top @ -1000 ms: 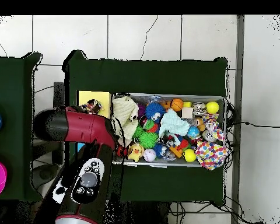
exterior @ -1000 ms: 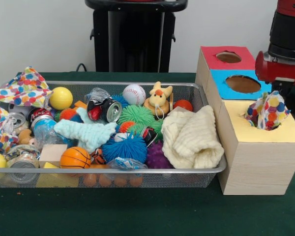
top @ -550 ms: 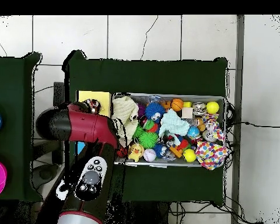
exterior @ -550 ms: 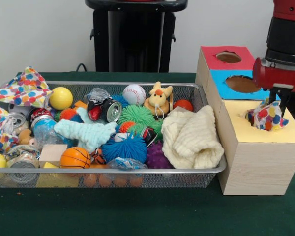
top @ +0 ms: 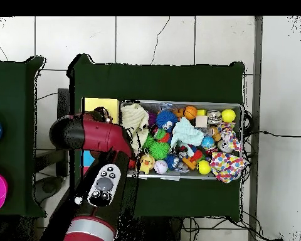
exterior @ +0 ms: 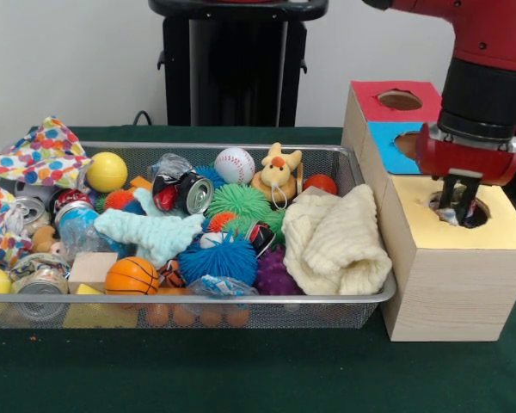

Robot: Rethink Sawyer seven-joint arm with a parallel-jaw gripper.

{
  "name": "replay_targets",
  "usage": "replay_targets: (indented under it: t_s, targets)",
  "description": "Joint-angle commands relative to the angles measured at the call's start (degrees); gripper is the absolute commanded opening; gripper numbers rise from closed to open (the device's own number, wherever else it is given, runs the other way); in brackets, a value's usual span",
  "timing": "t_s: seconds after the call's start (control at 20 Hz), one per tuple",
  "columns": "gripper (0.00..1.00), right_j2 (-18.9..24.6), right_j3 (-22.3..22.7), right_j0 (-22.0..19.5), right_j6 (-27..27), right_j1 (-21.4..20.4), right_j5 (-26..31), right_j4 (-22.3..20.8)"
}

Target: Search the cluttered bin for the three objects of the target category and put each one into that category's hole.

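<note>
My gripper reaches down into the hole of the yellow-topped wooden box, to the right of the bin. It is shut and pressing on a polka-dot cloth, of which only a scrap shows between the fingers inside the hole. More cloths lie in the wire bin: a cream knitted one at its right end, a pale blue one in the middle, and another polka-dot one draped over the left rim. In the overhead view the red arm covers the gripper over the yellow box.
Behind the yellow box stand a blue-topped box and a red-topped box, each with a hole. The bin also holds balls, spiky toys, crushed cans, a plush animal and wooden blocks. A black stand rises behind the bin.
The gripper has moved left and down over the yellow box, pushing the polka-dot cloth that stuck out of the hole further into it, so the cloth is nearly out of sight.
</note>
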Motion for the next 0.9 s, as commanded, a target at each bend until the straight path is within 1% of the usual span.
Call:
replay_targets:
  t_s: [0.05, 0.15, 0.25, 0.35, 0.5, 0.6, 0.7, 0.8, 0.9]
  targets:
    - [0.00, 4.01, 0.86, -2.45, 10.19, 4.36, 2.55, -0.51]
    - [0.00, 6.34, 0.63, -3.97, 8.94, 4.89, 1.03, -0.27]
    - [0.00, 10.36, 1.74, -6.31, 6.87, 4.78, -2.08, -0.33]
    - [0.00, 12.94, 1.94, -7.69, 5.66, 4.85, -3.90, -0.85]
    - [0.00, 18.85, 2.83, -10.70, 3.34, 4.98, -7.20, -2.20]
    - [0.00, 21.45, 3.05, -11.86, 2.94, 5.08, -8.19, -2.85]
    - [0.00, 22.67, 3.14, -12.36, 3.04, 4.95, -8.33, -3.30]
    - [0.00, 22.99, 3.09, -12.48, 3.40, 5.02, -8.20, -3.56]
    - [0.00, 22.37, 3.20, -12.10, 4.24, 4.94, -8.00, -3.85]
